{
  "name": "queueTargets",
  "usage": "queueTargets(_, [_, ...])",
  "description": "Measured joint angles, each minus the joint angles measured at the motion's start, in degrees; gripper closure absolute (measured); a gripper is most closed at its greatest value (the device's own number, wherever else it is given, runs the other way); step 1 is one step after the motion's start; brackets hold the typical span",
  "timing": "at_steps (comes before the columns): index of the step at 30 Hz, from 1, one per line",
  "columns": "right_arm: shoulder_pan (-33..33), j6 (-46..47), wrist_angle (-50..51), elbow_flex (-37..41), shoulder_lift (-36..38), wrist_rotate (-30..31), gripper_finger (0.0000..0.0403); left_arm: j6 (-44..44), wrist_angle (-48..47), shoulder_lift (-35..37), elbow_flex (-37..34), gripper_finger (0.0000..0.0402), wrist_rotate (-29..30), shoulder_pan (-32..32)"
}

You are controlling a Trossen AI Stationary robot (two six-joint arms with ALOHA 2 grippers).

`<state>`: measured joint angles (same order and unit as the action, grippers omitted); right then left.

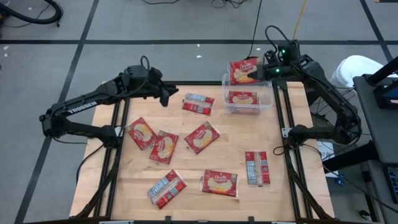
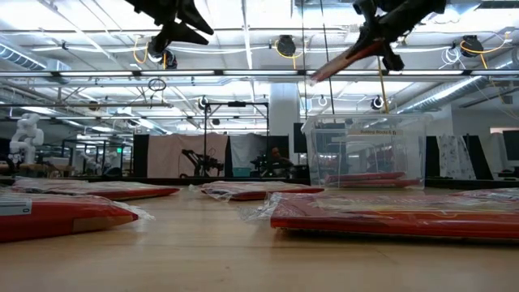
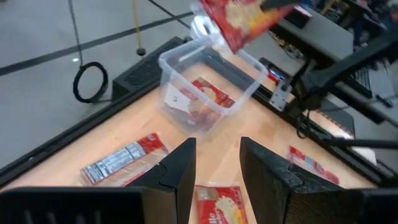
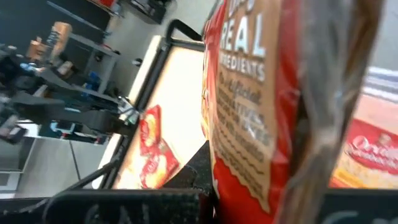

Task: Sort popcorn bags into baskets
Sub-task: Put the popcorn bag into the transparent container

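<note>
My right tool point(image 1: 260, 73) is clenched on one popcorn bag point(image 1: 243, 71), holding it tilted above the far rim of the clear basket point(image 1: 268, 99). A second bag point(image 1: 242, 98) lies flat inside the basket. My left tool point(image 1: 166, 96) hangs released and empty near the basket. Seven loose bags point(image 1: 201, 137) lie on the table point(image 1: 211, 165) beside the basket.
</note>
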<state>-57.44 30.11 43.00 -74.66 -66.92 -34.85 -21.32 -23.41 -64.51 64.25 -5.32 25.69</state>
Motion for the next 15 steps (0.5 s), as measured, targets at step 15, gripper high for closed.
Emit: queueTargets(15, [-0.6, 2.2, -0.4, 9.2, 0.0, -1.0, 0.0379, -4.7, 0.0, 0.0, 0.0, 0.0273, 1.0, -2.7])
